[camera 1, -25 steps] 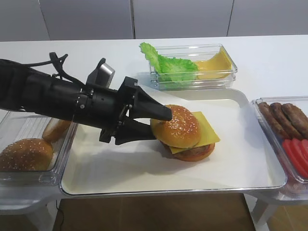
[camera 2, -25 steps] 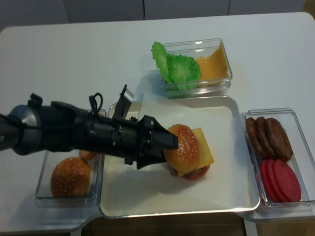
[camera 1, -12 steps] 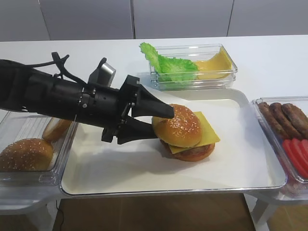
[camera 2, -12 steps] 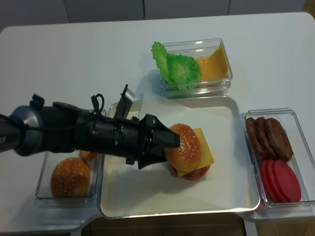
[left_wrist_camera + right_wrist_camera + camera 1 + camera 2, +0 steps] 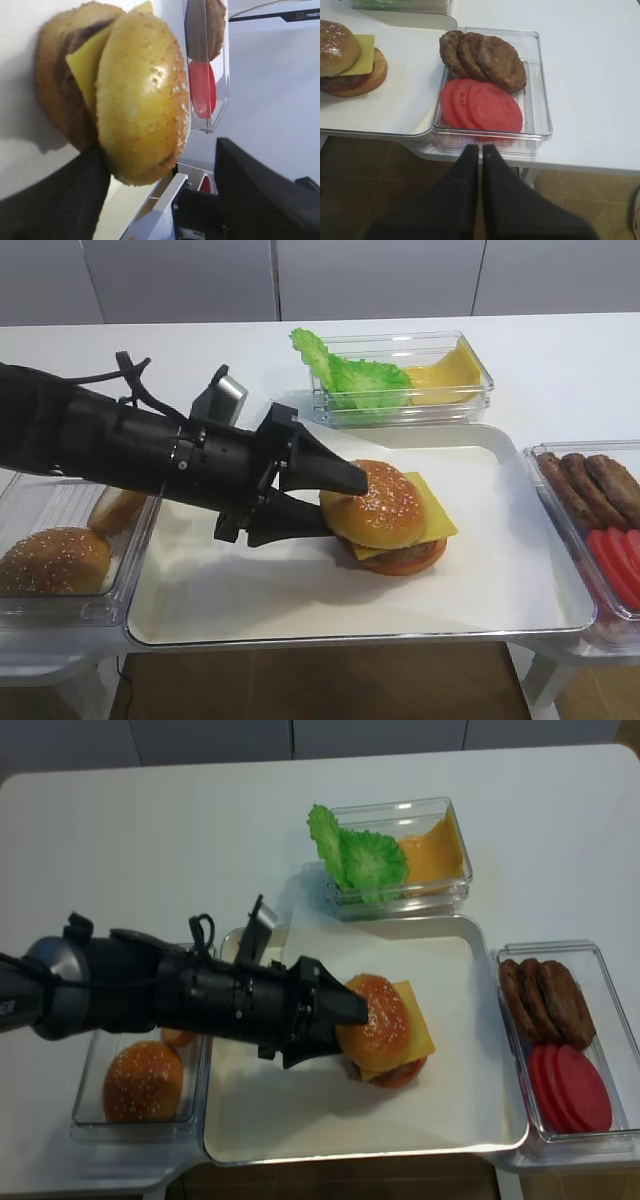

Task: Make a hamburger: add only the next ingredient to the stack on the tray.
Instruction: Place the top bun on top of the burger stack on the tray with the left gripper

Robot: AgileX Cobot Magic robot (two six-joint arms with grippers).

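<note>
Squarely at the centre of the frame, a sesame bun top [image 5: 378, 508] sits on the cheese slice [image 5: 432, 504] of the stack [image 5: 400, 552], which stands on the cream tray [image 5: 300, 590] with its paper sheet. The bun top lies toward the left of the cheese, whose right corner juts out uncovered, with patty and bun base showing below.

The left claw [image 5: 322, 502] reaches in from the left of the frame, its black fingers [image 5: 325, 468] spread around the bun top's left side, one above and one below in the high view. In the left wrist view a finger touches the bun's lower edge while the other stands apart from it.

The tray rests on a white table [image 5: 150, 350] backed by pale grey wall panels. At the upper centre a clear box [image 5: 470, 390] holds lettuce [image 5: 350, 375] and yellow cheese. At the left edge another clear box holds a second sesame bun [image 5: 52, 560]. At the right edge a third box [image 5: 540, 100] holds brown patties [image 5: 482, 57] and red tomato slices [image 5: 482, 105].

The right claw [image 5: 481, 150] hangs off the table's front edge, just before the tomato box, its fingers pressed together and holding nothing.
</note>
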